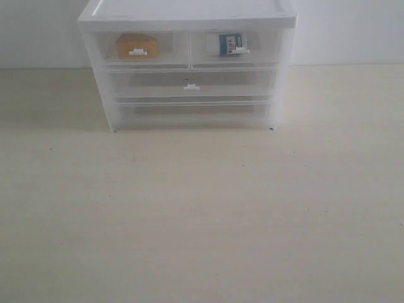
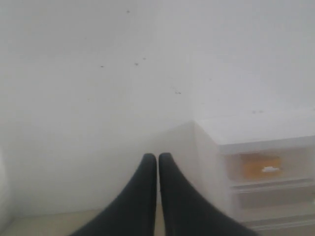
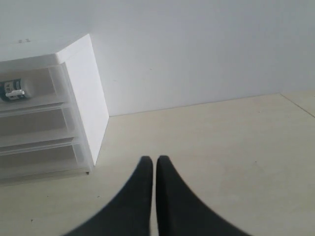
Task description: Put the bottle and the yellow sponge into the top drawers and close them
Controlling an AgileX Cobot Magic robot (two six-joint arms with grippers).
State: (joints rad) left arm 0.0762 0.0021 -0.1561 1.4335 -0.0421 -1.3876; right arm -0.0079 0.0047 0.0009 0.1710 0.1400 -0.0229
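Occupying shut top drawers (image 1: 167, 45), bottle (image 1: 231, 43), yellow sponge (image 1: 137, 45), L claw (image 2: 157, 156), R claw (image 3: 153, 158) pressed together

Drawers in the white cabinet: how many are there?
4: top-left drawer holding the yellow sponge, top-right drawer holding the bottle, middle full-width drawer, bottom full-width drawer beneath.

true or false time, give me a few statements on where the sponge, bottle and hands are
1. The yellow sponge sits in the left top drawer. True.
2. The bottle is held by the left hand. False: it sits in the right top drawer; that hand is shut on nothing.
3. Both top drawers stand open. False: both look shut, flush with the cabinet front.
4. The right hand is shut and empty. True.
5. The right hand touches the cabinet. False: it is apart from it.
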